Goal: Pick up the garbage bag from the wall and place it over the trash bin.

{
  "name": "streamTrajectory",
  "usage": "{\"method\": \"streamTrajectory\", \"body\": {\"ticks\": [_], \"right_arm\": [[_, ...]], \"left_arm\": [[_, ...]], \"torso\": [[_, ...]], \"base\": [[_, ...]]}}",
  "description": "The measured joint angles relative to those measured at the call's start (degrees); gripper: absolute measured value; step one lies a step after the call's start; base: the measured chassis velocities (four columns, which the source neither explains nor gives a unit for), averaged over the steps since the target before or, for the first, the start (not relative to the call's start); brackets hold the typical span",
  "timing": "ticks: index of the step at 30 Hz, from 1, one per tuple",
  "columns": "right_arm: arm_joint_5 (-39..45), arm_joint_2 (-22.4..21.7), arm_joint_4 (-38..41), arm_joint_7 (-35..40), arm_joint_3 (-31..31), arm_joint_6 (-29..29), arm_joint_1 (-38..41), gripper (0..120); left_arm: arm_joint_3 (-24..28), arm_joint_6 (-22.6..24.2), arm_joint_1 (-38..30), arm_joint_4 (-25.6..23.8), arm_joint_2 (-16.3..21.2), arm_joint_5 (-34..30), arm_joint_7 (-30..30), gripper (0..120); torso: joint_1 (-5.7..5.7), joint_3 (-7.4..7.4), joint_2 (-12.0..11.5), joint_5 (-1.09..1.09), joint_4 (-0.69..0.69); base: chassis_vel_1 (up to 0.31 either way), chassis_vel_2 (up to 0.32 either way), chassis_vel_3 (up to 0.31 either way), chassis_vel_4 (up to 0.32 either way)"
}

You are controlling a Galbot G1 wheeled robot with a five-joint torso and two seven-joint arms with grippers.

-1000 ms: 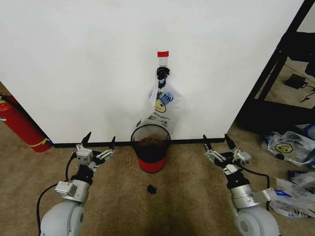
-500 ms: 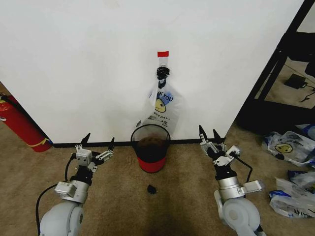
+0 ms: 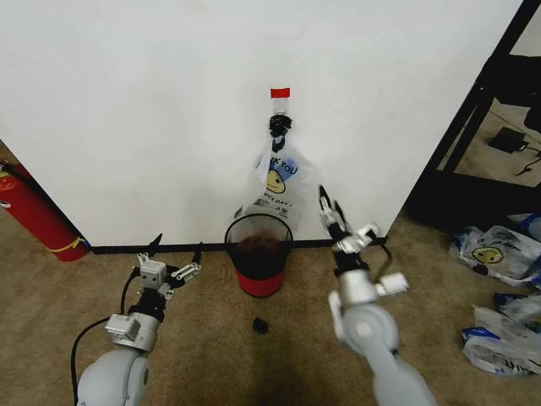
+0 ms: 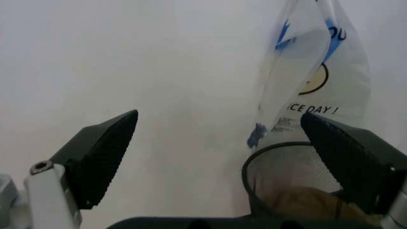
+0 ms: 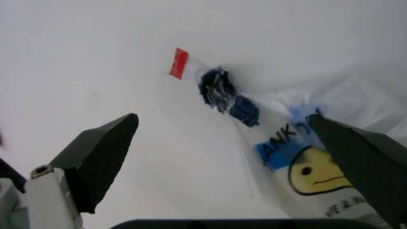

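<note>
From the head view, the garbage bag (image 3: pixel 276 183) hangs limp off a clear hook (image 3: pixel 280 123) on the wall (image 3: pixel 152 110), directly above the trash bin (image 3: pixel 259 255), while the right pincer (image 3: pixel 340 223) is raised just beside it, spread wide and empty, and the left pincer (image 3: pixel 174 257) waits low over the carpet, open too. Left wrist view: thin film, light and slippery I'd judge, the bag's bottom hidden behind the bin's mesh rim. Right wrist view: the bunched neck under the hook looks the best hold, though how it's looped on is hard to make out.
</note>
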Motion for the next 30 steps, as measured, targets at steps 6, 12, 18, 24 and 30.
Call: {"method": "streamTrajectory", "body": {"ticks": [6, 12, 18, 24, 30], "right_arm": [[8.02, 5.58, -10.06, -4.57, 0.37, -0.83, 7.95, 100], [10.63, 9.71, -19.38, -9.42, 0.88, -2.00, 15.54, 100], [10.32, 9.99, -24.32, -10.02, 1.77, -2.18, 19.78, 100], [9.86, 9.90, -26.43, -9.27, 2.00, -2.54, 21.72, 100], [9.10, 9.82, -28.27, -9.61, 1.70, -2.71, 22.85, 100]], "left_arm": [[-1.14, -0.09, 0.44, 1.18, 0.82, 0.08, -0.13, 100], [-1.73, -0.67, 0.76, 1.61, 0.89, 0.09, -0.40, 100], [-2.12, -0.79, 0.76, 1.64, 1.04, 0.09, -0.49, 100], [-2.25, -1.17, 0.56, 2.08, 1.12, 0.04, -0.62, 100], [-1.90, -1.62, 0.23, 2.76, 0.78, 0.21, -0.69, 100]], "torso": [[0.00, 0.00, 0.00, 0.00, 0.00], [0.00, 0.00, 0.00, 0.02, 0.00], [0.00, 0.00, 0.00, 0.02, -0.02], [0.00, 0.00, 0.00, 0.02, -0.01], [0.00, -0.01, 0.00, 0.02, -0.01]], "base": [[0.000, 0.000, 0.000, 0.000], [0.000, 0.000, 0.000, 0.000], [0.000, 0.000, 0.000, 0.000], [0.000, 0.000, 0.000, 0.000], [0.000, 0.000, 0.000, 0.000]]}}
